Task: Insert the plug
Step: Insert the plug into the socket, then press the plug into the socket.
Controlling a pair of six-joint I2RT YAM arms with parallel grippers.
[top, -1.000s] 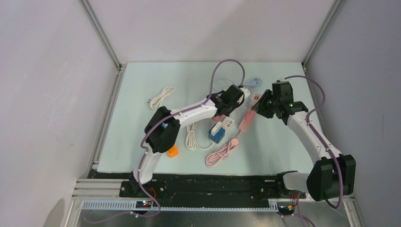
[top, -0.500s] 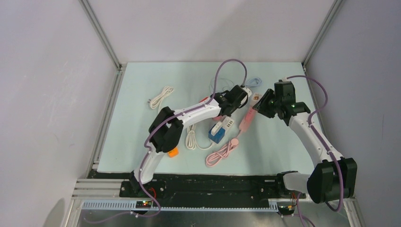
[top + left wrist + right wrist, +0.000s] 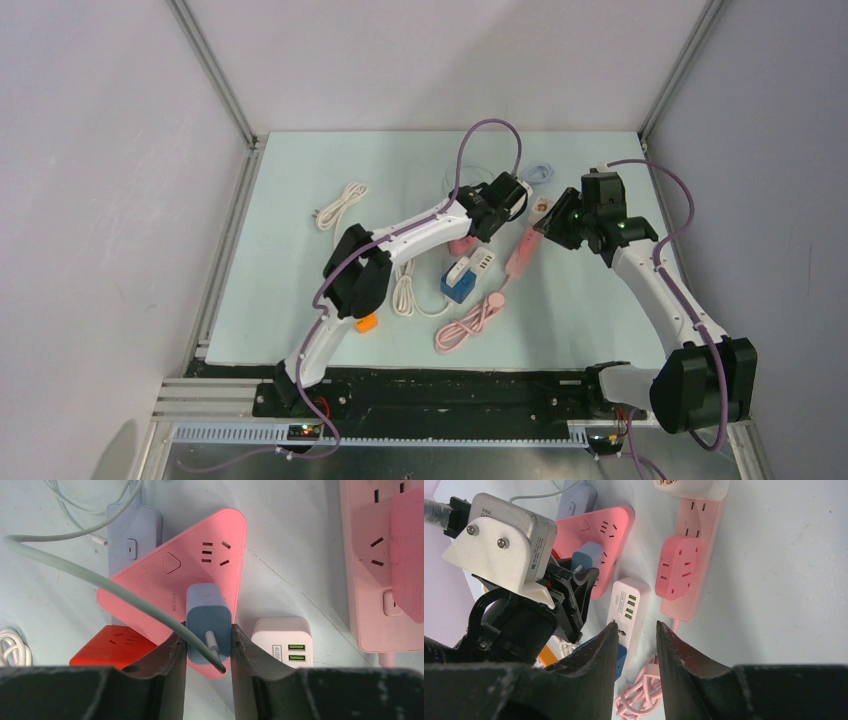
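Left wrist view: the blue plug sits over the near corner of the pink triangular strip. Whether its prongs are seated in a socket cannot be told.
Left gripper: clenched on the plug's two flat sides, cable end toward the camera.
Right gripper: fingers slightly apart and grasping nothing, hanging above the long pink strip.
Free socket: a three-slot outlet shows at 12 o'clock from the plug on the same strip.
Neighbours: the white charger lies at 4 o'clock from the plug, and the long pink strip at 2 o'clock.
Handling: probably a light, rigid plastic shell with smooth faces that could slip or twist under a push.
Cable: soft, trailing off toward 10 o'clock, so its drag may tilt the plug.
Hold: low on the flat sides, squarely, clear of the cable root.
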